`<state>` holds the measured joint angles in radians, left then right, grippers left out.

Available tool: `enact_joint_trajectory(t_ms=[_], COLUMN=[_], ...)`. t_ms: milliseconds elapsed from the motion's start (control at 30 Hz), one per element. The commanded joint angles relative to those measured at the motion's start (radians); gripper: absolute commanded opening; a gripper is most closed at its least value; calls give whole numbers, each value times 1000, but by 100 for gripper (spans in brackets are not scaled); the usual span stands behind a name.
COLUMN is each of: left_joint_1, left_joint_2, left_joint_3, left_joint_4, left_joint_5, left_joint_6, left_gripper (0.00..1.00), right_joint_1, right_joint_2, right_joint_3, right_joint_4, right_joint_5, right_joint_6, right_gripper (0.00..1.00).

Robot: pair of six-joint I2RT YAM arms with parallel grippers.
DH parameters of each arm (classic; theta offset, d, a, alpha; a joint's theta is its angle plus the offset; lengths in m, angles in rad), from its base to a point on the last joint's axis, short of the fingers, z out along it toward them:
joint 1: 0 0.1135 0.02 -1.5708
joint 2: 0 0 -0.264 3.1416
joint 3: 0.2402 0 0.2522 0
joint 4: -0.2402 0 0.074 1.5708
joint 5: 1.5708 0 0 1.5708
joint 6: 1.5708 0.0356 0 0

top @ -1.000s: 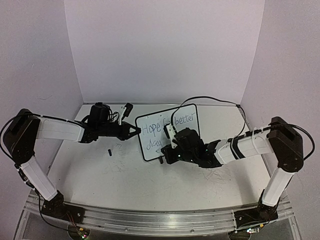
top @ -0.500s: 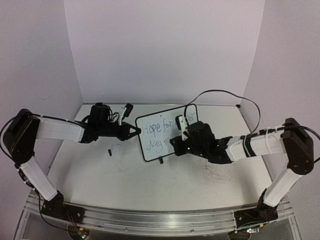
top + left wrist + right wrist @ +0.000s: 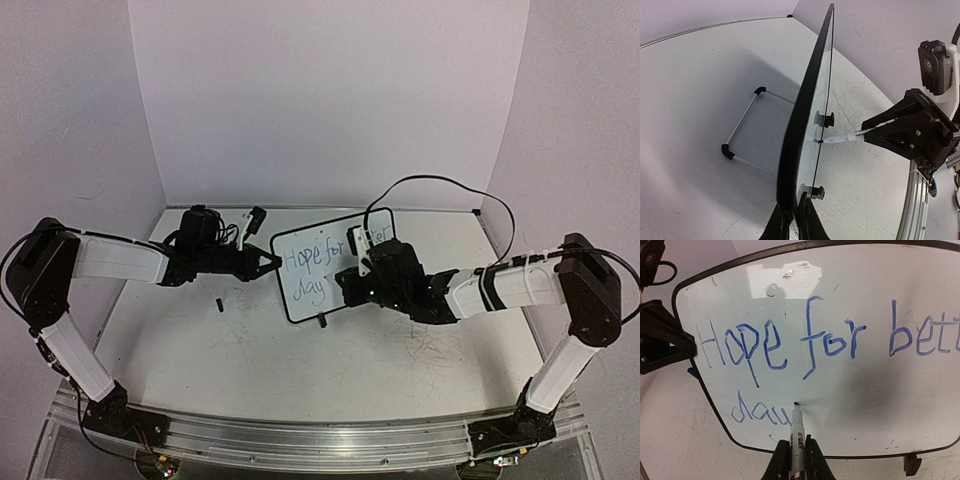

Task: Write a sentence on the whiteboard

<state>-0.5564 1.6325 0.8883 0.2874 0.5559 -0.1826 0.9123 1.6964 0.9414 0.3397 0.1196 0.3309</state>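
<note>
Whiteboard (image 3: 807,112) edge inside left tool (image 3: 794,212)

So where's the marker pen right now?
In the right wrist view, the marker sits bottom centre, pinched in the right hand, its tip touching the whiteboard at the end of the lower line of blue writing.

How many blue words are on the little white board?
4. On the small black-framed whiteboard, the top line holds "Hope", "for" and "bett", cut off at the picture's edge; an unfinished "day" sits below.
</note>
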Motion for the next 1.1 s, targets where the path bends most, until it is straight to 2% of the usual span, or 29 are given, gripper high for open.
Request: enact_joint_trajectory(t_ms=[0, 767, 1067], left_joint_1=[7, 8, 7], left_joint_2=[-25, -28, -28], left_joint_3=[4, 1, 1], left_joint_4=[-26, -28, -30], left_joint_5=[-70, -75, -76], left_joint_6=[54, 55, 55], left_gripper=[0, 0, 0], right_joint_1=[-4, 1, 1], right_joint_2=[20, 29, 13], right_joint_3=[41, 12, -7], right_joint_4=[13, 2, 1], right_joint_5=[29, -20, 13], right_joint_6=[0, 6, 9], right_gripper=[0, 0, 0])
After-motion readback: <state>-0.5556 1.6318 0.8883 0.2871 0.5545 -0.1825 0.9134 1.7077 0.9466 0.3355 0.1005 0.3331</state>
